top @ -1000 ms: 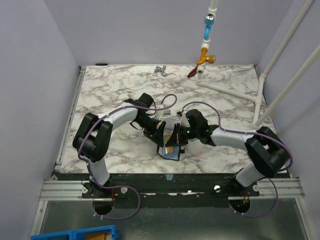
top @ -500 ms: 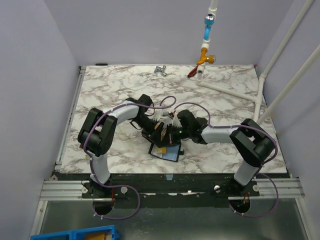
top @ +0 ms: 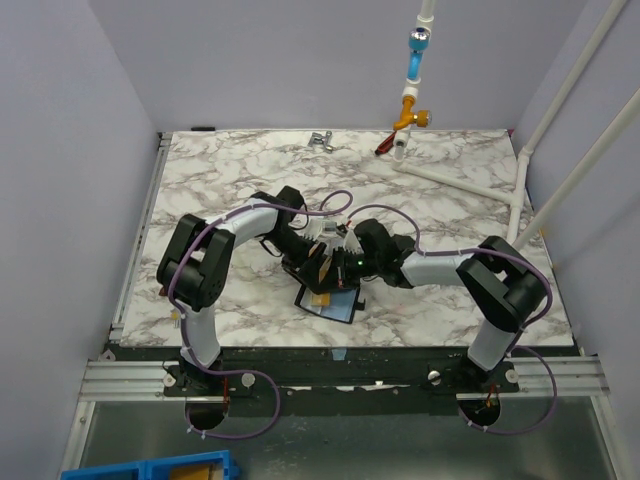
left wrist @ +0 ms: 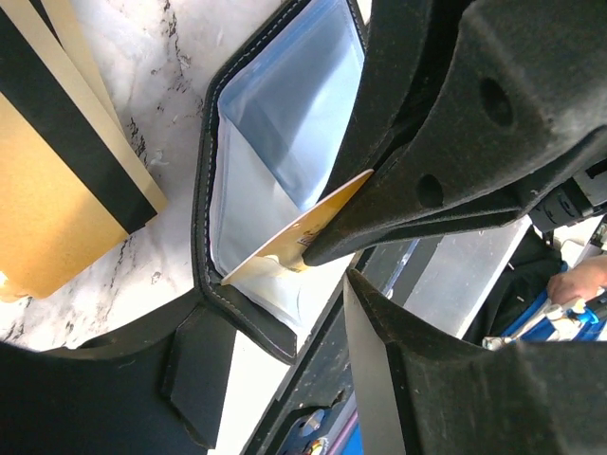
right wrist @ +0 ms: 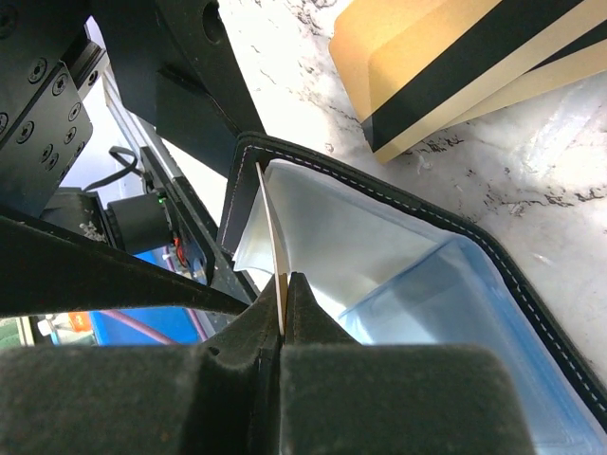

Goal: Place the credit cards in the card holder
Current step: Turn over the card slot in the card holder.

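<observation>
Now, open card holder point(right wrist: 379, 248), gold card point(left wrist: 294, 239) corner inside, pinched by right claw point(right wrist: 283, 296), left claw point(left wrist: 275, 296) half-open.

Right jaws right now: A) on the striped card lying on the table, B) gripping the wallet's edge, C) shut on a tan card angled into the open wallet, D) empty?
C: the right jaws pinch a thin tan card whose corner reaches into the wallet.

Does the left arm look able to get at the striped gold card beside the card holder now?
Likely yes: the striped gold card lies uncovered on the table, close beside the left claw.
</observation>
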